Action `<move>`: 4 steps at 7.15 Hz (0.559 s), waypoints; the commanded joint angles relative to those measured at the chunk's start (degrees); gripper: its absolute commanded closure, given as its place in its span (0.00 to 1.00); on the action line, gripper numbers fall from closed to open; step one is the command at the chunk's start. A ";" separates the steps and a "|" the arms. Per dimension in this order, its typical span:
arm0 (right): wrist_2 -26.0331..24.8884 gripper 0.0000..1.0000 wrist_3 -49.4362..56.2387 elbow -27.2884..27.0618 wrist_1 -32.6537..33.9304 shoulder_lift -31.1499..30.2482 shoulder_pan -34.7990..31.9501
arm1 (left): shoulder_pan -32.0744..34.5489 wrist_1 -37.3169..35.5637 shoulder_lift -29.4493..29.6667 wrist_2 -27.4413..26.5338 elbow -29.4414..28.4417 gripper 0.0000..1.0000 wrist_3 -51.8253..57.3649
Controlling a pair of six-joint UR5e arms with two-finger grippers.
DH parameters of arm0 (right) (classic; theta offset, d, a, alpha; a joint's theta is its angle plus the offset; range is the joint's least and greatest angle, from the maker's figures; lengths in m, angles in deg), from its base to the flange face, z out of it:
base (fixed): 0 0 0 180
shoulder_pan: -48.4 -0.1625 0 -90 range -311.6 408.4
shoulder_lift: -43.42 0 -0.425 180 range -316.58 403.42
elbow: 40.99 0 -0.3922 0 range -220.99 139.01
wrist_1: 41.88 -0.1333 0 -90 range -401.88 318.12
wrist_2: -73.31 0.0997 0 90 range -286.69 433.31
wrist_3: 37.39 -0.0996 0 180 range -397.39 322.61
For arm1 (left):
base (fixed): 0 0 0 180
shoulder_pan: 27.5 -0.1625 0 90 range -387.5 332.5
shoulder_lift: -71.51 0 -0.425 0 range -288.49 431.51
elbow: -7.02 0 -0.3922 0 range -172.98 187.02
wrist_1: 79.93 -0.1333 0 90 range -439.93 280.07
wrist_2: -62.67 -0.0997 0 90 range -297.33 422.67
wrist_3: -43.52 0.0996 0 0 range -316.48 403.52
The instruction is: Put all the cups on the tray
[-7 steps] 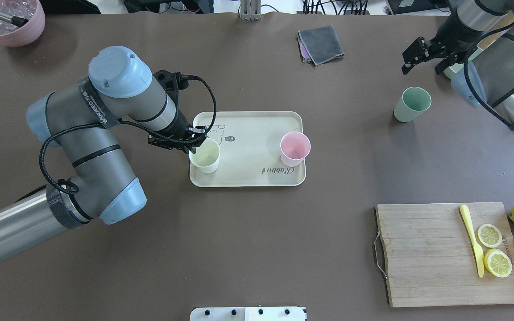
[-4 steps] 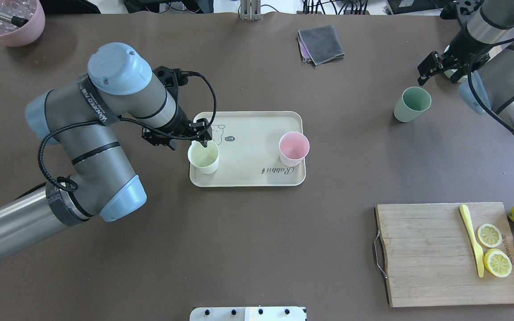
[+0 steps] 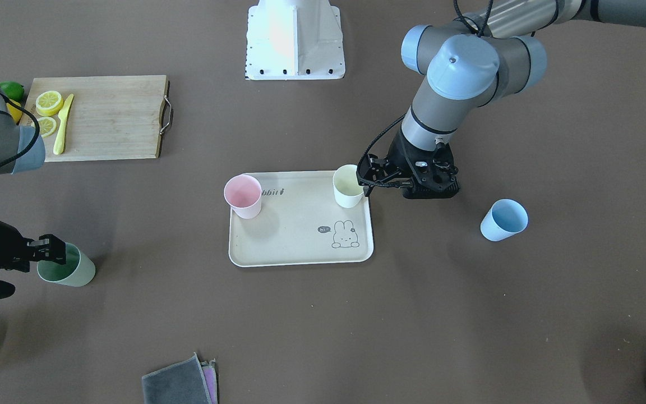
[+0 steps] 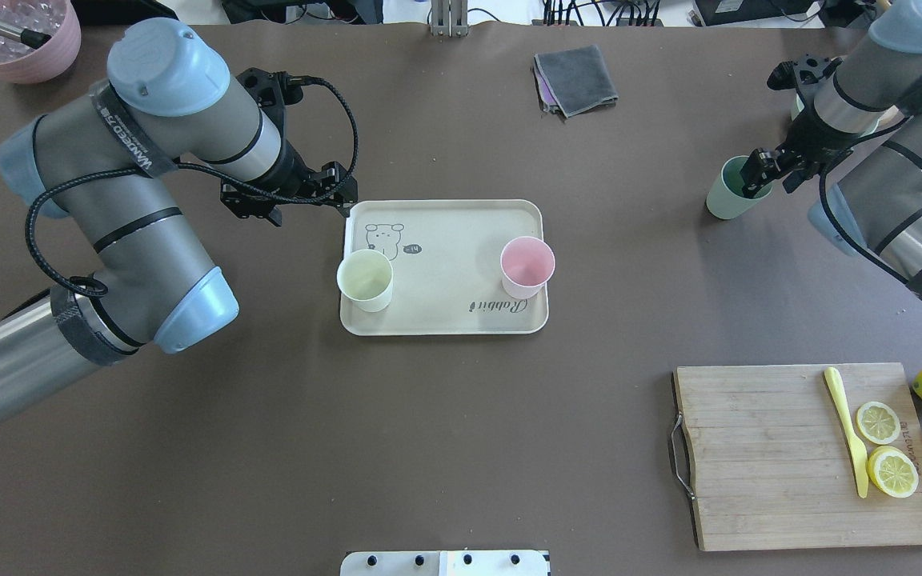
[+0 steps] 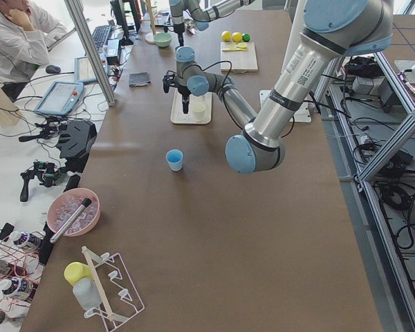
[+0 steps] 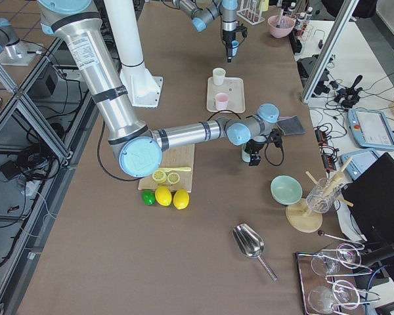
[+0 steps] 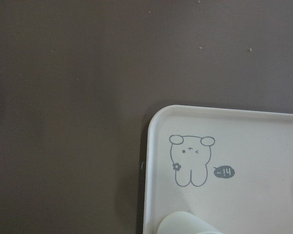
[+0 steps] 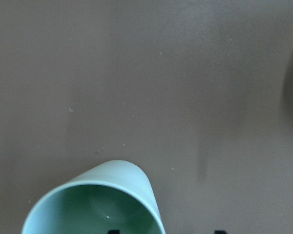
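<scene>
Bamboo cutting board [image 4: 765, 456] with a metal handle lies nearest the robot, closer in than the flat cream-beige rectangular tray [image 4: 445, 272] with a bunny print and well off to its right. The board carries two lemon halves [image 4: 878, 422] and a yellow plastic knife [image 4: 847, 428].

On the tray, a cream-white matte plastic tumbler [image 4: 365, 279] stands upright at the near left corner. A pastel pink plastic tumbler [image 4: 527, 266] stands upright by the right rim.

The left arm comes in from the tray's left with its elbow bent and its wrist pointing straight down. The left gripper [image 4: 342, 190] hangs by the tray's far left corner, just beyond the cream tumbler, with its fingers apart and holding nothing.

A light blue plastic tumbler [image 3: 503, 219] stands on the table well to the tray's left, about level with its middle.

A sage green plastic tumbler [image 4: 721, 200] stands well to the tray's right, level with its far rim. The right arm reaches down to it from the right. The right gripper [image 4: 757, 172] is spread wide, with one finger inside the green tumbler's mouth and the other outside its wall. Whether either finger touches the wall cannot be told.

A folded grey cloth [image 4: 575, 78] lies farthest out, beyond the tray's far right corner.
</scene>
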 commanded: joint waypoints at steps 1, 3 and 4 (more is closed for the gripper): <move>0.33 1.00 0.03 0.15 0.01 0.72 -0.10 | 5.65 -3.63 -1.86 3.25 0.30 0.02 10.29; 1.29 1.00 -2.07 -0.37 1.31 3.86 0.07 | 13.74 -7.27 -8.59 4.51 2.06 0.02 29.45; 1.99 1.00 -5.13 -1.07 1.93 5.89 0.42 | 15.78 -6.66 -11.95 4.60 2.32 0.02 33.62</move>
